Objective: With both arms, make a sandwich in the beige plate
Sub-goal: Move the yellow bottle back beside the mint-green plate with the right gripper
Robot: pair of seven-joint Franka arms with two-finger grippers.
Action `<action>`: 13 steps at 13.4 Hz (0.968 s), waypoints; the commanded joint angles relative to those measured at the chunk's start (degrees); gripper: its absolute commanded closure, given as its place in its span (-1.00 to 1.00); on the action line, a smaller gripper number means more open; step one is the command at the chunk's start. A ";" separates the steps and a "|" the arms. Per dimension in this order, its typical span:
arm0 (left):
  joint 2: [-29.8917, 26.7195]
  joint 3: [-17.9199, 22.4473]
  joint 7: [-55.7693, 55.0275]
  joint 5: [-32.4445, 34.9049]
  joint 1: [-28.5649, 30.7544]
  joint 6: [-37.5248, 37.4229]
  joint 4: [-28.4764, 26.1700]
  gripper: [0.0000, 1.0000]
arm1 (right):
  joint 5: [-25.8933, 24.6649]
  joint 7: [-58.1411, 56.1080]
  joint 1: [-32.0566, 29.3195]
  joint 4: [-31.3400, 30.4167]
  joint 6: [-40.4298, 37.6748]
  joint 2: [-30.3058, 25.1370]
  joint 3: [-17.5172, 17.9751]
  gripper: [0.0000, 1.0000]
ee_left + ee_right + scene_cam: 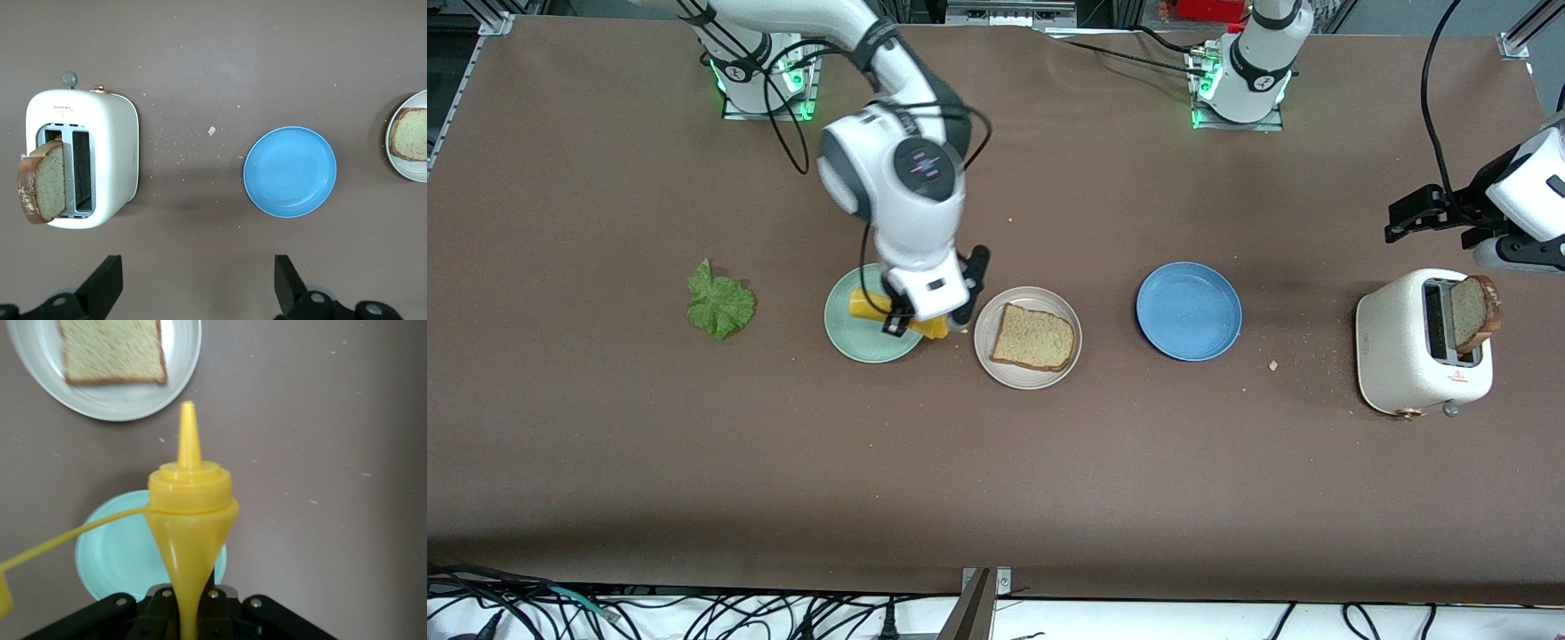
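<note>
**On the table: three plates, two bread slices, one leaf, one bottle**

Across the brown table (605, 462) lie three round plates in a row. Toward the right arm's end is the mint plate (854, 342); beside it, with a clear gap between, the beige plate (1005, 369); well apart toward the left arm's end, the blue plate (1188, 310), which holds nothing. Two bread slices are counted: slice one (1033, 337) lies flat on the beige plate; slice two (1474, 311) stands upright, sticking out of one slot of the white toaster (1405, 356) near the left arm's end. One lettuce leaf (719, 303) lies on the bare table, between the mint plate and the right arm's end. Crumbs are scattered between toaster and blue plate.

One yellow squeeze bottle (191, 520) is clamped in the right gripper (925, 320), its fingers closed narrowly on the bottle's body. Bottle and gripper are over the edge of the mint plate that faces the beige plate; the nozzle points toward the beige plate, and its cap dangles on a strap. From the front, the right arm's wrist hides part of the mint plate and most of the bottle.

The left gripper (197, 283) hangs above the table near the toaster, fingers spread wide and holding nothing.
</note>
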 commanded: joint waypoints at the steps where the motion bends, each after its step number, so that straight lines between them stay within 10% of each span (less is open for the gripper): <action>1: -0.48 -0.48 -0.02 1.18 0.59 0.85 -0.29 -1.00 | 16.28 -13.59 -8.01 -0.85 -0.22 -1.25 1.14 1.00; 13: -0.48 -0.48 -0.02 1.18 0.59 1.03 -0.29 -1.00 | 50.67 -55.00 -26.20 -9.45 -6.01 -0.90 1.14 1.00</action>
